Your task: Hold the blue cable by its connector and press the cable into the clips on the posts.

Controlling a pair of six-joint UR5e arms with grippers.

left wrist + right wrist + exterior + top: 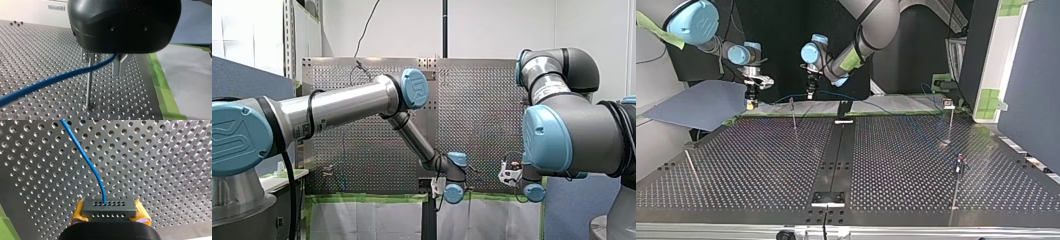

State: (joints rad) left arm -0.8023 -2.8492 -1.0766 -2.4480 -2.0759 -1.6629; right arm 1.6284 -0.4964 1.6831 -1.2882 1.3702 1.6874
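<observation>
In the right wrist view my right gripper [110, 217] has its yellow pads [78, 211] shut on the dark grey connector [109, 206]. The blue cable [86, 157] leaves the connector and runs away over the perforated plate. In the top view my right gripper [752, 104] hangs at the far left. The cable [781, 98] runs from it to my left gripper [810, 95]. In the left wrist view the cable [50, 81] passes between my left gripper's [105, 67] metal fingers [119, 66], which are shut on it. A thin post [88, 87] stands right under that gripper.
Two more thin posts [950, 122] [957, 172] stand at the top view's right, and another rod [691, 167] leans at its left. A dark rail [836, 155] runs down the table's middle. Green tape [160, 82] edges the plate beside white sheeting.
</observation>
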